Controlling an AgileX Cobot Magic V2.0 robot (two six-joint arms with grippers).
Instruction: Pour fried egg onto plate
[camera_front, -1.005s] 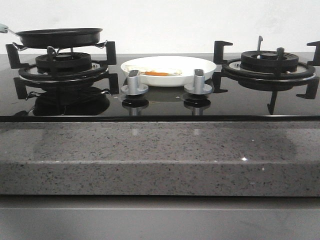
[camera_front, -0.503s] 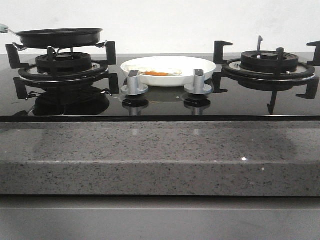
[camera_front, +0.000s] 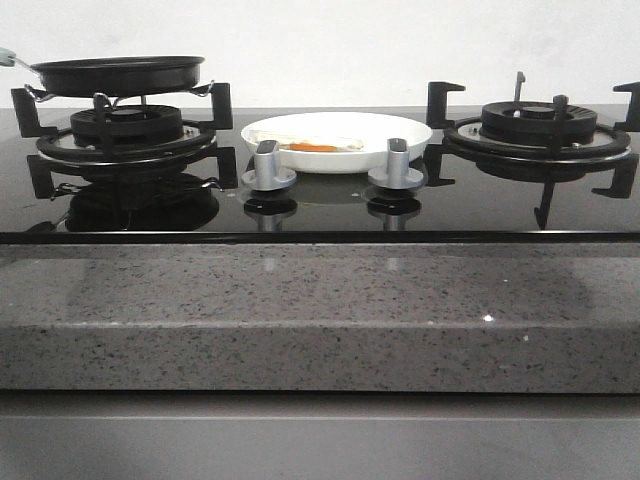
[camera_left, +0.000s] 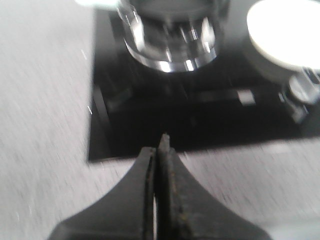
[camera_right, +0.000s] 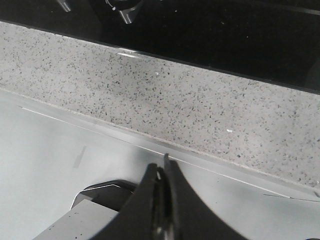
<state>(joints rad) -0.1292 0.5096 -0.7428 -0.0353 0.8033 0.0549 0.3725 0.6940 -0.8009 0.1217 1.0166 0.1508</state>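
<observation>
In the front view we saw the plate (camera_front: 337, 140) sitting in the middle of the frame on the black glass hob (camera_front: 320, 215), between the two burners and just behind the two silver knobs (camera_front: 268, 166). The fried egg (camera_front: 312, 146) lay on it, left of the plate's centre, its orange yolk showing above the near rim. The black frying pan (camera_front: 118, 74) rested on the left burner (camera_front: 125, 135) at the upper left, and as far as this low angle let us see, nothing was in it. No arm appeared in this view. We judged the pour done.

In the left wrist view, which was blurred, the left gripper (camera_left: 161, 152) at the lower centre had its fingers pressed together on nothing, above the near edge of the hob. The plate showed as a bright white patch at the upper right; the egg could not be made out there.

In the right wrist view the right gripper (camera_right: 162, 175) at the lower centre was likewise closed and empty, in front of the speckled stone counter (camera_right: 200, 105).

We judged the egg light, thin, floppy and probably greasy, so it would slide rather than lift. The plate looked stiff, glossy and breakable; its raised rim seemed the place to grip.
</observation>
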